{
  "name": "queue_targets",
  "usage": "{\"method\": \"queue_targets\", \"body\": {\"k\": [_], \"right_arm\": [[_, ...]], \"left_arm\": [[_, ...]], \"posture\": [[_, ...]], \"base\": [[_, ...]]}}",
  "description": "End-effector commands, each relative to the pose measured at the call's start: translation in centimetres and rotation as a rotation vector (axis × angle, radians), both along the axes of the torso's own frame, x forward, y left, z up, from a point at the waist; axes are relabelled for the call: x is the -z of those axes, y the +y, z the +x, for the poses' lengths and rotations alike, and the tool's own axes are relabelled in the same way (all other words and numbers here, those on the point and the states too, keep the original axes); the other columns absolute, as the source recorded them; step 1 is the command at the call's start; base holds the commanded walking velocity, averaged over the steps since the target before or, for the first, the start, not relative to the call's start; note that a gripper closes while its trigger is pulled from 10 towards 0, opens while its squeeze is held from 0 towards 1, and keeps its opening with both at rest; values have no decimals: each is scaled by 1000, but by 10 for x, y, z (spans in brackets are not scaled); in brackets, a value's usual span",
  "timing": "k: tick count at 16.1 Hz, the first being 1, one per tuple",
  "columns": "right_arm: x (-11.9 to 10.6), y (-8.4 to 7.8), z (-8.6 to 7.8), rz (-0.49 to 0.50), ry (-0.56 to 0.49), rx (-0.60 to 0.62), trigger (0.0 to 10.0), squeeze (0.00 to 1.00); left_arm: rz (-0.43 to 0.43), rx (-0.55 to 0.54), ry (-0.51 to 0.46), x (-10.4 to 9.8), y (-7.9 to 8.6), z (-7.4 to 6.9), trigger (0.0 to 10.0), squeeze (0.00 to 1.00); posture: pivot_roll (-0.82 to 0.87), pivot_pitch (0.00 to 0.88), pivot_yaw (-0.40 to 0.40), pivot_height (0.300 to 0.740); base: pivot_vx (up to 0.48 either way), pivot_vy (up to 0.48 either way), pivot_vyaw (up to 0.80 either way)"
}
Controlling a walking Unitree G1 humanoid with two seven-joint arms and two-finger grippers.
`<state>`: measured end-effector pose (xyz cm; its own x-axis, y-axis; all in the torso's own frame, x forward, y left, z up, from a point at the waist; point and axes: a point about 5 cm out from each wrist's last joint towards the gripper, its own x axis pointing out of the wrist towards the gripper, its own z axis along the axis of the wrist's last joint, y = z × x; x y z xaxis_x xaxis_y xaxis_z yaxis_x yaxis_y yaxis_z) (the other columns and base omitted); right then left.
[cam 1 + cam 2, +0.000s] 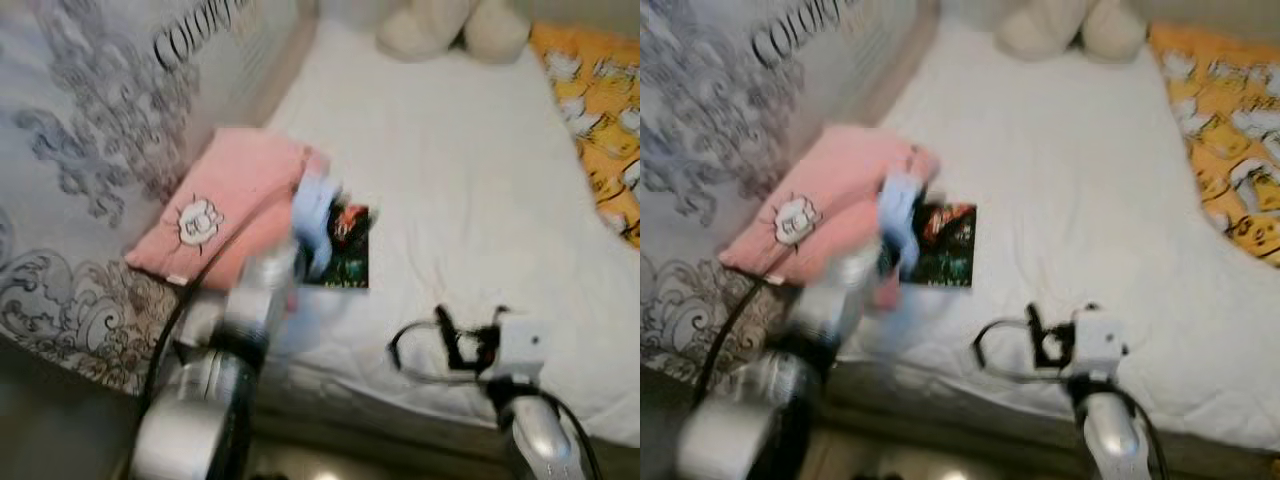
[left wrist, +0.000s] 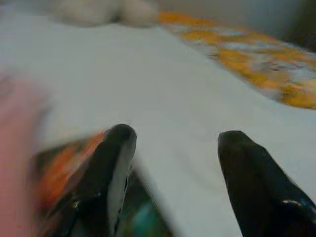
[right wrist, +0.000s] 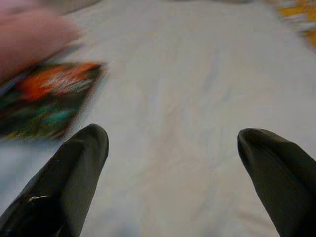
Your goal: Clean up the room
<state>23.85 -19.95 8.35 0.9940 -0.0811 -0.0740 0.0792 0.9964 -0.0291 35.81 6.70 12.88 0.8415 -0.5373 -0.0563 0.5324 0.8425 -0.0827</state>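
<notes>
White sheet covers most of the bed (image 1: 470, 170), and I judge the tidying barely begun: a dark, glossy book (image 1: 350, 250) with an orange and green cover lies flat on it, one edge just beside a pink pillow (image 1: 225, 205) with a small cartoon patch. My left gripper (image 2: 173, 140) hangs over the near edge of the book, fingers apart and holding nothing (the arm is blurred, so I read it as mid-reach). My right gripper (image 3: 170, 143) sits low over bare sheet near the bed's front edge, fingers wide apart, also empty. Left to do, as I see it: lift the book and find it a place. A cream plush toy (image 1: 450, 25) rests at the far end, an orange patterned blanket (image 1: 600, 110) along the right side, and a grey swirl-printed fabric (image 1: 90, 150) rises at the left.
</notes>
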Motion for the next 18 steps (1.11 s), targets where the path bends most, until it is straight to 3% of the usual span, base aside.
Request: {"method": "queue_targets", "body": {"k": [1,2,3,4,8,11,12,13,15,18], "right_arm": [[1,-9,4,20,-16,53,10000,0],[1,-9,4,20,-16,53,10000,0],[-3,-13,11,16,-40,71,10000,0],[-1,-13,17,6,-37,65,10000,0],[10,6,32,14,-18,-10,10000,0],[9,8,28,-1,-48,-43,10000,0],[11,6,24,-2,-66,-46,10000,361],[12,2,21,-15,-74,-19,10000,1000],[17,-6,16,-27,-68,78,10000,1000],[20,-1,15,-65,-57,63,10000,1000]], "left_arm": [[-41,-167,-28,-2,20,-1,10000,0],[-41,-167,-28,-2,20,-1,10000,0],[-65,-270,-47,9,40,-10,10000,0],[-14,-345,-110,20,57,-19,10000,0],[50,-291,-87,38,50,-35,10000,0],[57,-289,-119,39,48,-36,10000,0],[45,-296,-114,40,49,-36,10000,0],[35,-286,-109,40,48,-37,10000,1000],[30,-233,-133,35,41,-39,10000,1000],[43,-185,-137,34,38,-37,10000,1000]], "posture": [[71,0,55,740],[71,0,55,740],[99,0,39,740],[124,0,25,740],[123,0,13,740],[117,0,7,740],[109,0,9,740],[107,0,12,740],[105,0,27,740],[97,0,34,740]], "base": [[0,0,0],[0,0,0],[0,-458,0],[0,-454,0],[0,-454,0],[0,-454,0],[0,-454,0],[0,-454,0],[0,-439,0],[0,-428,-138]]}}
